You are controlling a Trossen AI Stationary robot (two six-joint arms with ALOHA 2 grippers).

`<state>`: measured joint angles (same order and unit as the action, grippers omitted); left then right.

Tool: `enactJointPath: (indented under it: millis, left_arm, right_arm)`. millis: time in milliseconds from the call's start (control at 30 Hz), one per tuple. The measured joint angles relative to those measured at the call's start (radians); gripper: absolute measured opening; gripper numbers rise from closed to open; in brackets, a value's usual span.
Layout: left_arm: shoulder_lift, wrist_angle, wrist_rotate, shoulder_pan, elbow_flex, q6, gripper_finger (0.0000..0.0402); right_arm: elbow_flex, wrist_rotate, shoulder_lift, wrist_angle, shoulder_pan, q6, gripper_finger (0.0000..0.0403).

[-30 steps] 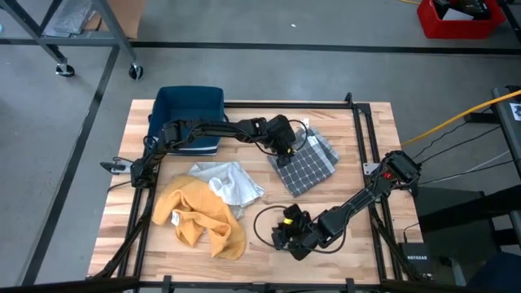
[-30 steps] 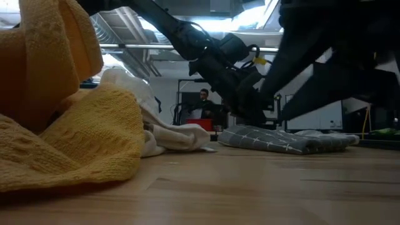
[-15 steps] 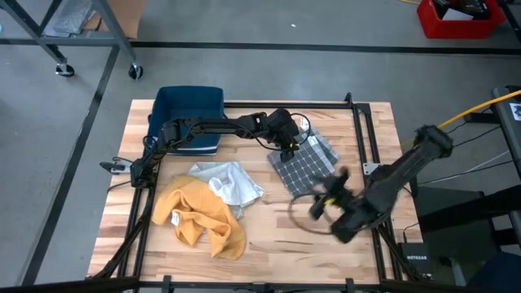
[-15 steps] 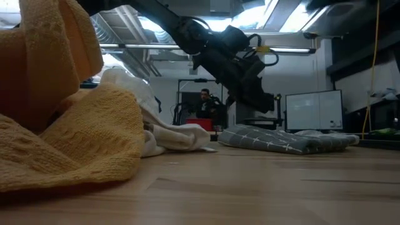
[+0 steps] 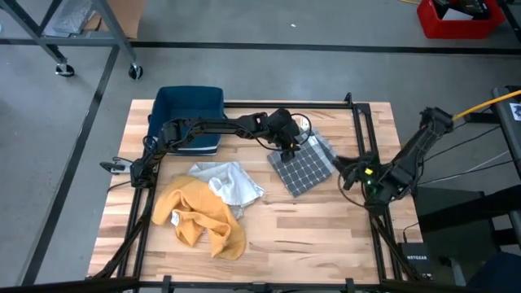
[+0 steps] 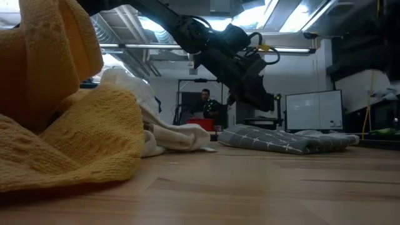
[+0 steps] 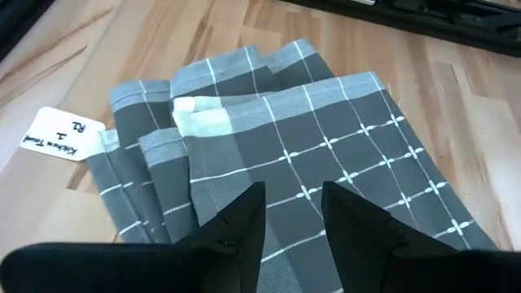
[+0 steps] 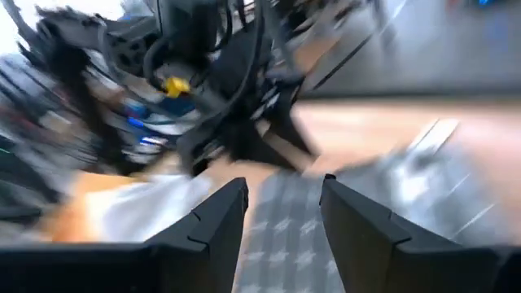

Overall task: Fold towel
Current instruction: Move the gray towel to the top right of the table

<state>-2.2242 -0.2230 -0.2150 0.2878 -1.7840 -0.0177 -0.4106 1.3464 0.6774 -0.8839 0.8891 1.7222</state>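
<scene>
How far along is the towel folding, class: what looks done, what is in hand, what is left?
Done: the grey checked towel lies folded in layers. In hand: the left hand hovers open over it, gripping nothing; the right hand sits open at the table's right edge. Left: the white cloth and yellow towel lie crumpled.

Left tool (image 5: pixel 290 150) over grey checked towel (image 5: pixel 305 165); right tool (image 5: pixel 345 172) beside

Robotics lab/workshop, concrete floor (image 5: pixel 269 73), framed wood bench (image 5: pixel 326 236), monitor (image 6: pixel 314 111), seated person (image 6: pixel 204 100) behind
</scene>
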Motion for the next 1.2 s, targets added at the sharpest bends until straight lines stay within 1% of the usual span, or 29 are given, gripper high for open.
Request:
enactJointPath:
  millis: [67, 133, 200, 267, 333, 433, 500, 567, 733, 933, 1200]
  left_arm:
    - [0.000, 0.007, -0.033, 0.002, 0.000, 0.000, 0.0114]
    - [0.000, 0.028, -0.090, 0.005, 0.000, 0.000, 0.0114]
    - [0.000, 0.070, -0.150, 0.009, 0.000, -0.002, 0.0114]
    - [0.000, 0.125, -0.185, 0.015, 0.000, -0.024, 0.0114]
    - [0.000, 0.161, -0.187, 0.027, -0.001, -0.054, 0.0113]
    - [0.000, 0.170, -0.186, 0.058, -0.001, -0.084, 0.0114]
    - [-0.006, 0.172, -0.186, 0.081, -0.001, -0.099, 0.0114]
    - [-0.020, 0.170, -0.186, 0.104, -0.001, -0.136, 0.0114]
    - [-0.081, 0.171, -0.188, 0.148, -0.001, -0.217, 0.0114]
    - [-0.132, 0.239, -0.222, 0.155, 0.000, -0.306, 0.0114]
    - [-0.133, 0.243, -0.245, 0.130, 0.000, -0.288, 0.0114]
  right_arm:
    - [0.100, 0.004, -0.056, 0.243, 0.028, -0.083, 0.0166]
    - [0.167, -0.025, -0.081, 0.488, 0.050, -0.254, 0.0166]
    - [0.203, -0.089, -0.089, 0.711, 0.063, -0.457, 0.0166]
    - [0.216, -0.185, -0.088, 0.895, 0.060, -0.643, 0.0166]
    - [0.217, -0.284, -0.086, 1.040, 0.060, -0.785, 0.0166]
    - [0.217, -0.350, -0.084, 1.174, 0.060, -0.935, 0.0166]
    - [0.217, -0.355, -0.084, 1.201, 0.060, -1.005, 0.0166]
    - [0.217, -0.355, -0.084, 1.204, 0.060, -1.038, 0.0166]
    - [0.218, -0.325, -0.076, 1.203, 0.059, -1.045, 0.0166]
    - [0.218, -0.301, -0.077, 1.203, 0.059, -1.045, 0.0166]
    - [0.218, -0.309, -0.077, 1.196, 0.059, -1.044, 0.0166]
